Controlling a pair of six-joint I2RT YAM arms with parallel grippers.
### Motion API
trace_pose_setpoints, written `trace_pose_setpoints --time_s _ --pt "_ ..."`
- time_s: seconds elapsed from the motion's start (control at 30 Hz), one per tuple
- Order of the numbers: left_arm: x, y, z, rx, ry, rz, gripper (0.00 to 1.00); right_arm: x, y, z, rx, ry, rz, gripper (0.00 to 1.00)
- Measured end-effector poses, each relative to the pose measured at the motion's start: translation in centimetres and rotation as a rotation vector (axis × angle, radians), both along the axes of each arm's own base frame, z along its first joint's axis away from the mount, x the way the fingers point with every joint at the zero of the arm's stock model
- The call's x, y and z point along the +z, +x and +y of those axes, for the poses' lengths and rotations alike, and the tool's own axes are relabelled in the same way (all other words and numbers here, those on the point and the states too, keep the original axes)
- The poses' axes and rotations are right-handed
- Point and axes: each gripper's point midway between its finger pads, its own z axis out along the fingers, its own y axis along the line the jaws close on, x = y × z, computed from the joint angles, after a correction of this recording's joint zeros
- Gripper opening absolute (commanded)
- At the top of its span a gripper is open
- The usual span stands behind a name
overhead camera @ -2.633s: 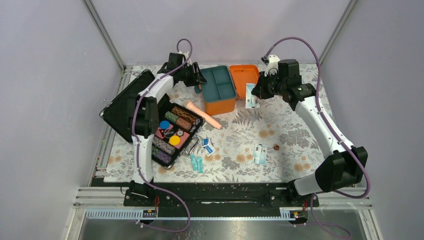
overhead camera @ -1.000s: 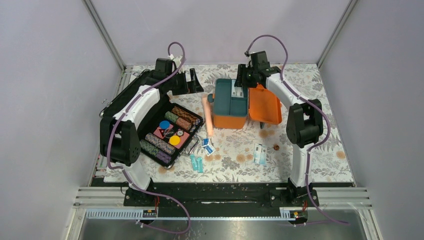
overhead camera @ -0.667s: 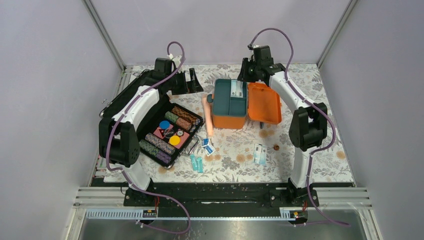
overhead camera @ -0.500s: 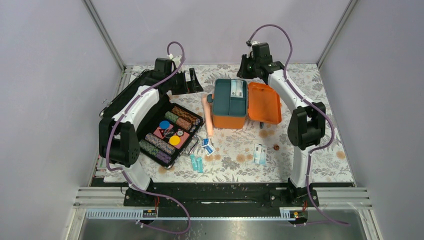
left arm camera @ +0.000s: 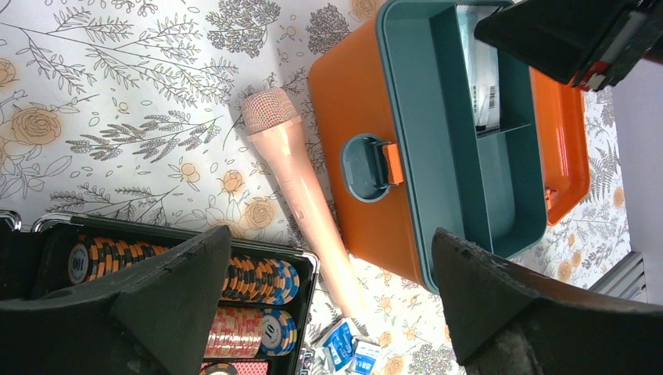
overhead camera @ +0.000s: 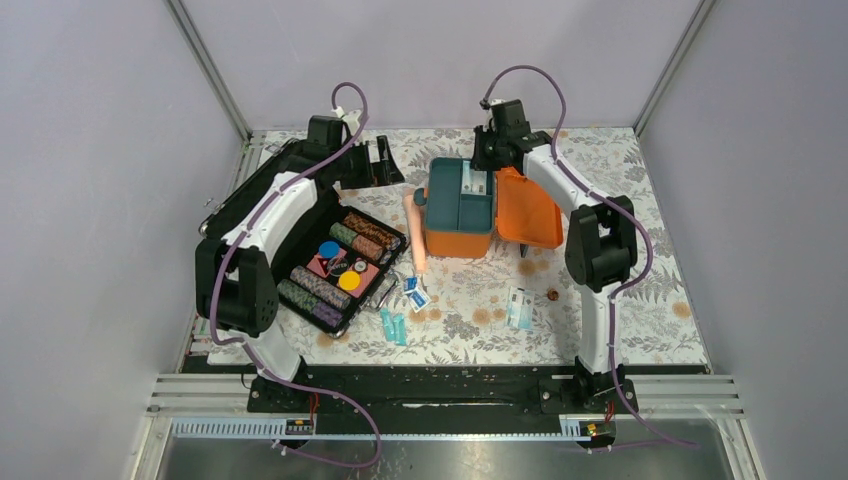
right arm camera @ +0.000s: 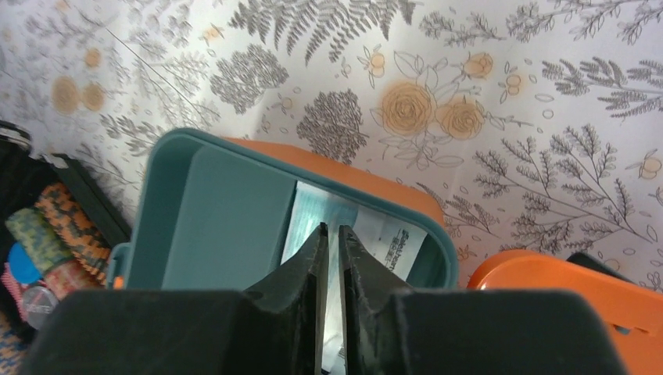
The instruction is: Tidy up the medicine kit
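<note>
The medicine kit is an orange box with a dark teal divided tray; its lid lies open to the right. A white packet lies in the tray's back right compartment, also seen in the left wrist view and the right wrist view. My right gripper hovers over the kit's back edge, jaws nearly together and holding nothing, just above the packet. My left gripper is wide open and empty, left of the kit.
A peach cylinder lies against the kit's left side. An open black case of chip stacks sits at left. Blue sachets, teal vials, a white packet and a small brown object lie on the floral mat in front.
The right gripper let the white packet go into the tray, drew back behind the kit, and has now come forward over the kit's rear compartment. The left arm has risen and opened its gripper wide.
</note>
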Motion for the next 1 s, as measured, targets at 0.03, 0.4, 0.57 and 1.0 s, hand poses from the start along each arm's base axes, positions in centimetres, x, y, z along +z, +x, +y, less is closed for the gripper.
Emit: trace_pose_setpoints --time_s 0.03,0.4,0.57,1.0 --pt "0.1 0.0 0.0 0.001 0.001 -0.002 0.99 -0.4 -0.2 0.0 -0.003 -0.011 0.006 0.18" --pt "-0.4 -0.7 0.5 0.017 0.016 0.008 0.99 -1.3 -0.4 -0.5 -0.016 -0.070 0.003 0.20" --pt "-0.3 -0.8 0.6 0.018 0.016 0.006 0.99 0.0 -0.5 -0.5 -0.014 -0.058 -0.014 0.45" --pt "5.7 -2.4 0.3 0.059 0.012 -0.177 0.99 12.6 -16.2 -6.8 0.092 -0.109 -0.238 0.99"
